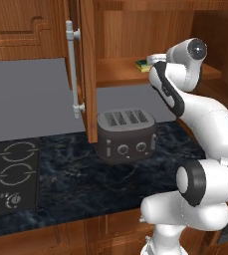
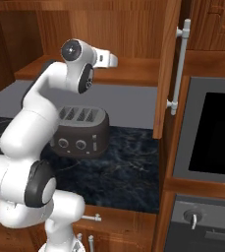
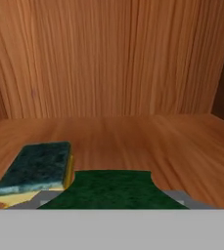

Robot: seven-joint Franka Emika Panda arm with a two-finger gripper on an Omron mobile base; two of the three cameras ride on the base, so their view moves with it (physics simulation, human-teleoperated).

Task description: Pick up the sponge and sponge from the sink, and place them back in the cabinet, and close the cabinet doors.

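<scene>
Green scouring face, item one: second sponge (image 3: 111, 190), nearest to me, clamped between my gripper (image 3: 112, 204) fingers, held level just above the cabinet (image 3: 108, 63) shelf. Judged light, soft and springy; it should yield under a hard squeeze. Best taken across its narrow sides, as it is now.

Item two: first sponge (image 3: 35, 171), just left of the held one, lying flat on the shelf, green face up, yellow body below. I cannot tell whether the two touch.

Item three: wooden shelf (image 3: 172, 141), running back to the rear panel.

Item four: cabinet doors, left door (image 1: 88, 74) and right door (image 2: 167, 69), both swung open, silver bar handles outward.

Item five: toaster (image 1: 126, 134) on the dark counter (image 1: 75, 179) below.
</scene>
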